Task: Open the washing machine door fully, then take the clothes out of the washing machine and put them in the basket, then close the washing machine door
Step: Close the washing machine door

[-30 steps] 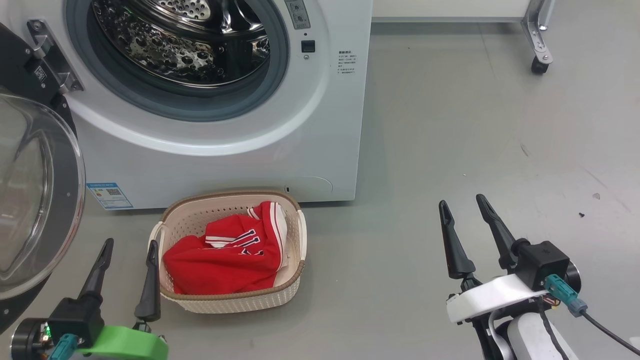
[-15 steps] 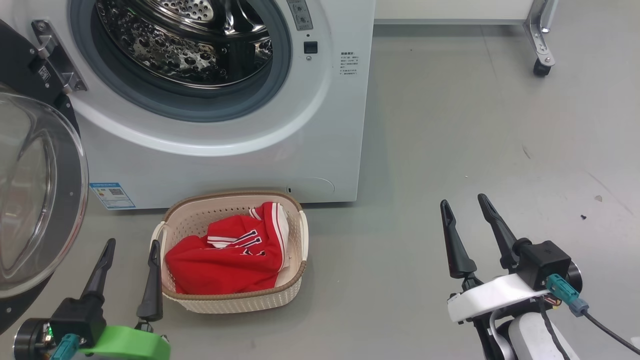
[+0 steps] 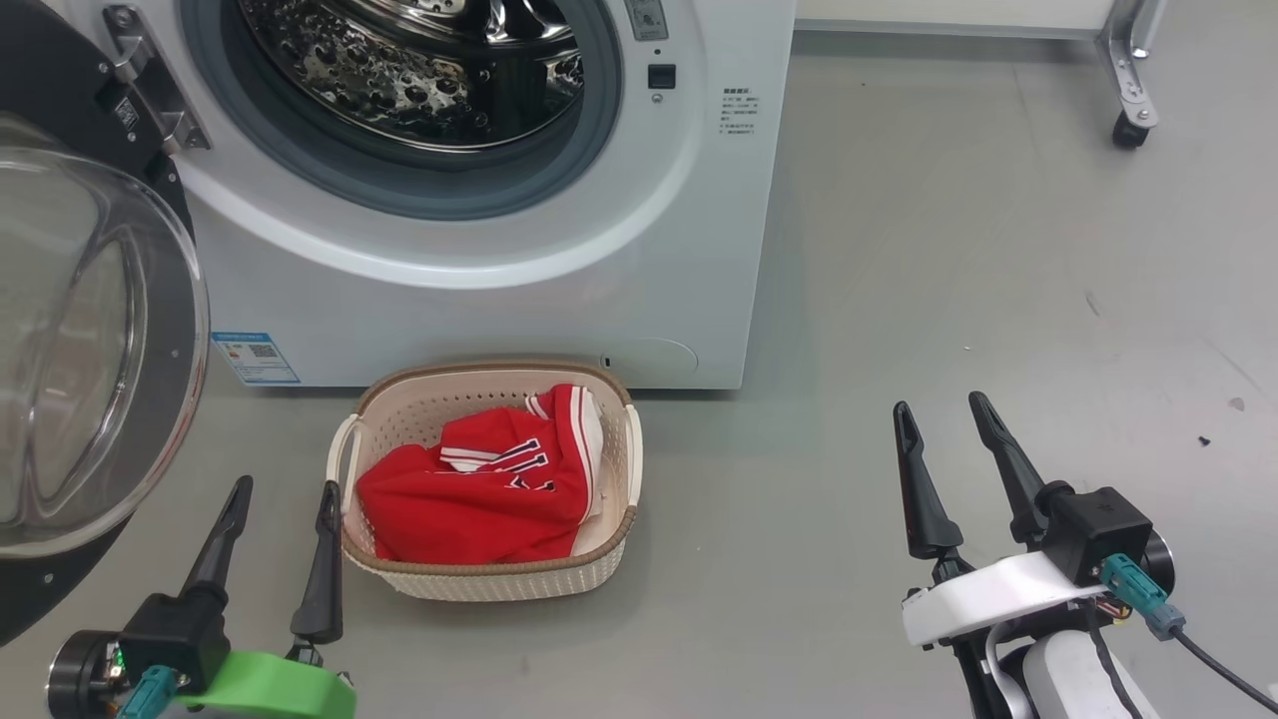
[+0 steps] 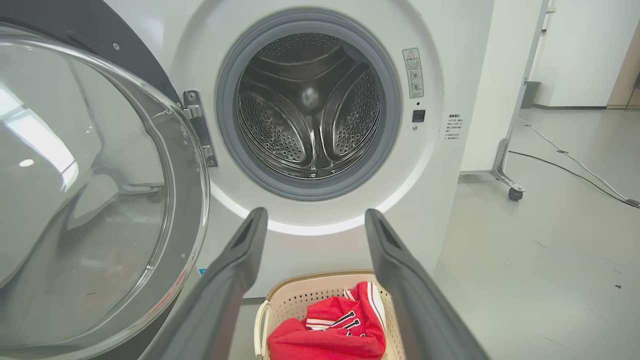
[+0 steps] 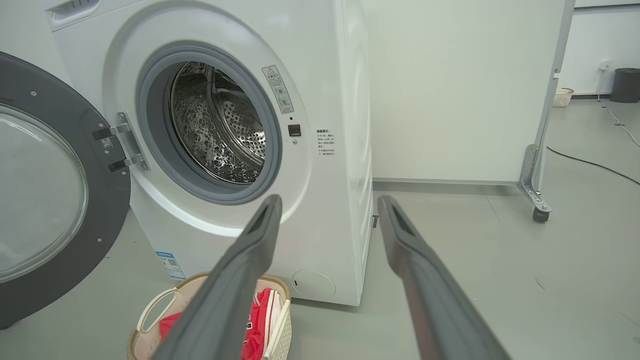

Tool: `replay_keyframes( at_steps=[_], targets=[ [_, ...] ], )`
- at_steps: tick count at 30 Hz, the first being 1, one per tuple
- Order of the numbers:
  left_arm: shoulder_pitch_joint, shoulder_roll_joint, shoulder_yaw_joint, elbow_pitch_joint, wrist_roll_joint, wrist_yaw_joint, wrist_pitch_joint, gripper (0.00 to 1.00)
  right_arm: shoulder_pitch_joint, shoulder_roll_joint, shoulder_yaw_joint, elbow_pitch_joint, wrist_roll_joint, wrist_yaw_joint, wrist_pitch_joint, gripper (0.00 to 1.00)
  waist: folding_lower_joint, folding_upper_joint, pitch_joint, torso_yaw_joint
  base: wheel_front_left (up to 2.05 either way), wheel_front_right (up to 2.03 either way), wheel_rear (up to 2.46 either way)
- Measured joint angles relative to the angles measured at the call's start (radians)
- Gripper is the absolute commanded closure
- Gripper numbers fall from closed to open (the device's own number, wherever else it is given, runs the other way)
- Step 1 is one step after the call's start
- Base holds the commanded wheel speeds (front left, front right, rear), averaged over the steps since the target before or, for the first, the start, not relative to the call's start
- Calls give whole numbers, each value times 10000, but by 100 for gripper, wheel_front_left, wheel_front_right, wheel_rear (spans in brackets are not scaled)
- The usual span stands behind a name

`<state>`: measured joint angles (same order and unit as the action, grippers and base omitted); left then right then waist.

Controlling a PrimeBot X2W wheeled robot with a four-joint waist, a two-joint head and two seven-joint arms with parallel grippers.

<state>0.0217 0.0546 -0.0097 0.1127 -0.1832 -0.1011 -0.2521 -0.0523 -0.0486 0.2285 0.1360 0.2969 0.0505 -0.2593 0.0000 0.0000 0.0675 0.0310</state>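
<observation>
A bare grey floor (image 3: 949,250) takes up the right half of the head view, and the white washing machine (image 3: 479,290) fills the upper left. The washing machine door (image 3: 100,350) stands swung wide on its hinge at the left edge of the frame, well clear of the opening. Through that opening the drum (image 4: 310,110) looks bare in the left wrist view: steel paddles and perforated wall, with no red cloth that I can see, though the gasket hides its nearest lower part. The basket (image 3: 489,589) sits on the floor just in front of the machine, lower centre-left. The clothes (image 3: 469,499) lie bunched inside it, red with striped trim, reaching up to the right rim. The left hand (image 3: 287,484), at the lower left, has its fingers apart and holds nothing; its inner finger is just beside the basket's left end. The right hand (image 3: 939,402), at the lower right, is likewise spread and empty, well apart from everything. By my judgement the opening and unloading are done, and what is left is closing the door with a push on its black rim
</observation>
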Motion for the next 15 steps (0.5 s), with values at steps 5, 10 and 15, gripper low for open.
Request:
replay_keyframes(
  at_steps=[5,10,15],
  targets=[
    [-4,-4,-117,13,0,-6,0,0,0,0,42,-13,-2,13,-2,0,0,0,142,366,0,0,0],
    [-7,-10,-111,29,0,-6,0,0,-5,0,109,-15,-56,96,-2,0,0,0,277,846,0,0,0],
    [-8,-17,69,27,0,23,0,0,-47,-2,291,33,-109,182,0,0,0,0,386,1391,0,0,0]
  ],
)
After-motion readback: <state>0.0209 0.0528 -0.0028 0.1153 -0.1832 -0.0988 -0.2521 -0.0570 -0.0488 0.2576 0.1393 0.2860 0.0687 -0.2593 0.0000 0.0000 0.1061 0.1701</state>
